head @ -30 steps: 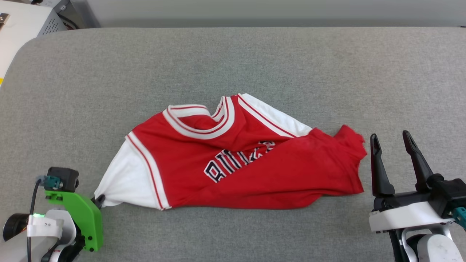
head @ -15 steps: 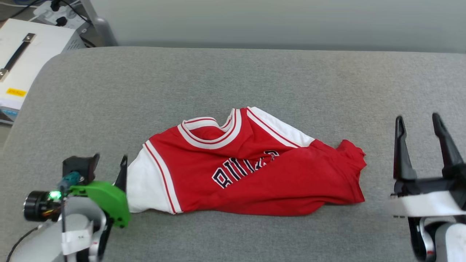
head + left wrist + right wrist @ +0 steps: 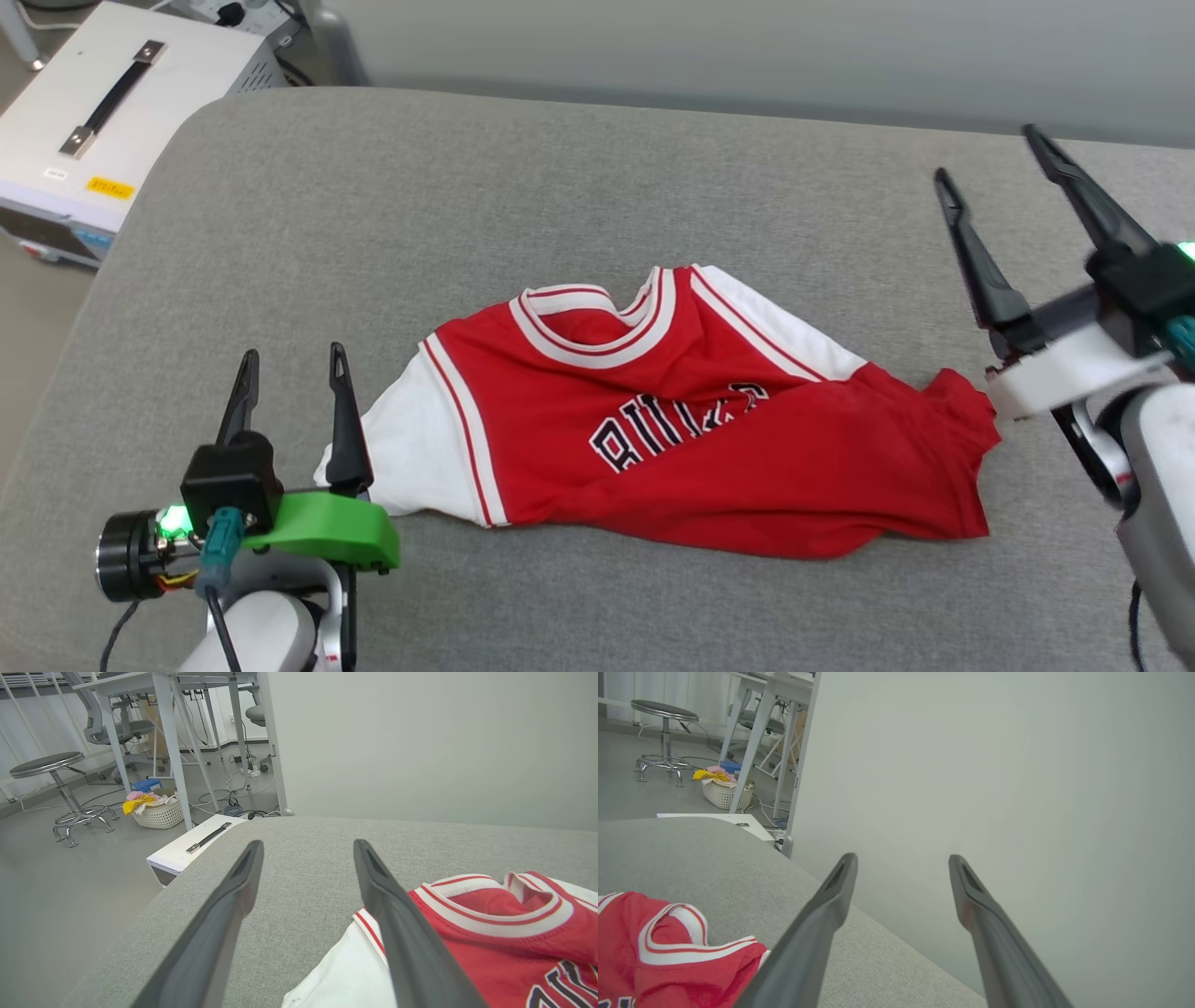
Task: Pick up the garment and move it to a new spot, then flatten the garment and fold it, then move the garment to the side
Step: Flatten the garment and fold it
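The garment, a red jersey with white sleeves and black lettering, lies crumpled on the grey padded table, its lower half folded over the print. My left gripper stands open at the lower left, right beside the white sleeve, nothing between its fingers. In the left wrist view the garment lies to the right of the left gripper. My right gripper is open and raised at the right, above the jersey's red hem end. The right wrist view shows the right gripper over the table's far edge, the garment at lower left.
A white case with a black handle stands beyond the table's left edge. A pale wall runs behind the table. The left wrist view shows a stool, a laundry basket and desk legs on the floor.
My left gripper has let go of the white sleeve, opened and lifted clear. My right gripper has risen, staying open. The camera has shifted; the garment lies where it was.
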